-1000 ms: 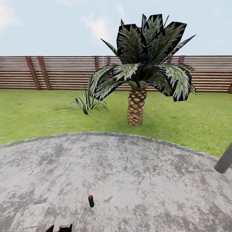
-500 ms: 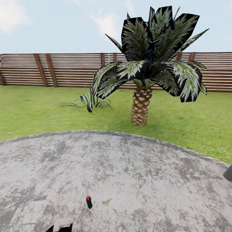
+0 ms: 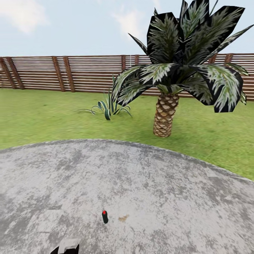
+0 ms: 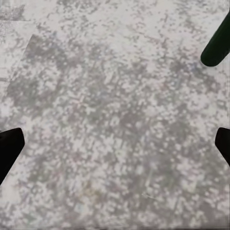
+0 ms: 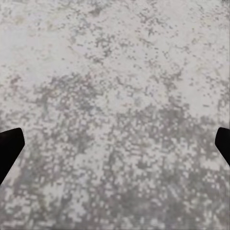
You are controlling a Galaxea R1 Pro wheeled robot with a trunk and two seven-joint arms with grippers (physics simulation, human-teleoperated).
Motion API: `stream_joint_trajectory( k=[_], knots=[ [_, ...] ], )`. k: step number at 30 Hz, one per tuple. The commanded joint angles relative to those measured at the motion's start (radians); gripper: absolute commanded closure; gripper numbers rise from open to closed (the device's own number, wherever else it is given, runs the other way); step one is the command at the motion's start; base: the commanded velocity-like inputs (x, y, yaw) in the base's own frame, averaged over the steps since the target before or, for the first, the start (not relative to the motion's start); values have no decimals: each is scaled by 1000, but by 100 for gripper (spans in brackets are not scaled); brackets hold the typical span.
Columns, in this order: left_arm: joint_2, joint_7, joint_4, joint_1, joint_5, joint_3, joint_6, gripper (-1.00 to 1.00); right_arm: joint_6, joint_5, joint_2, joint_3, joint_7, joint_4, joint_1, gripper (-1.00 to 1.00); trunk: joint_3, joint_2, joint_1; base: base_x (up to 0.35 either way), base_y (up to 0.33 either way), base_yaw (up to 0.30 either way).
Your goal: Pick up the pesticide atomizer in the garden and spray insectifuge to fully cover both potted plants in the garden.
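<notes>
Both grippers wide apart over patio (image 3: 158, 183); pesticide atomizer (image 3: 104, 217) upright nr front, potted plant (image 3: 107, 107) on lawn.

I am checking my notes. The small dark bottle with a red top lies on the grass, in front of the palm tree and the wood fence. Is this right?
Not quite. The small dark bottle with the red top stands on the grey paved patio, not on the grass; the head view shows it. The palm tree and the wood fence are indeed beyond it.

round grey patio (image 3: 158, 183) (mottled), small dark atomizer (image 3: 104, 217) standing on it
</notes>
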Motion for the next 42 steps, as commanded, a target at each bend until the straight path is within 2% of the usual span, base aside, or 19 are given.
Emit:
stream_joint_trajectory(
  k=[1,10,22,42],
  knots=[
    [0,0,1,-1,1,2,-3,-100,-3,1,0,-2,0,0,0,-100,-2,0,0,0,0,200],
    [0,0,1,-1,1,2,-3,-100,-3,2,0,-2,1,1,0,-100,-13,0,0,111,-51,186],
    [3,2,1,-1,3,2,-3,-100,-4,20,-1,-1,2,2,0,-100,-13,0,0,232,-176,25],
    [3,2,1,-1,3,3,-3,-100,-4,20,-1,-2,3,3,0,-100,-13,0,0,38,-12,265]
  ],
)
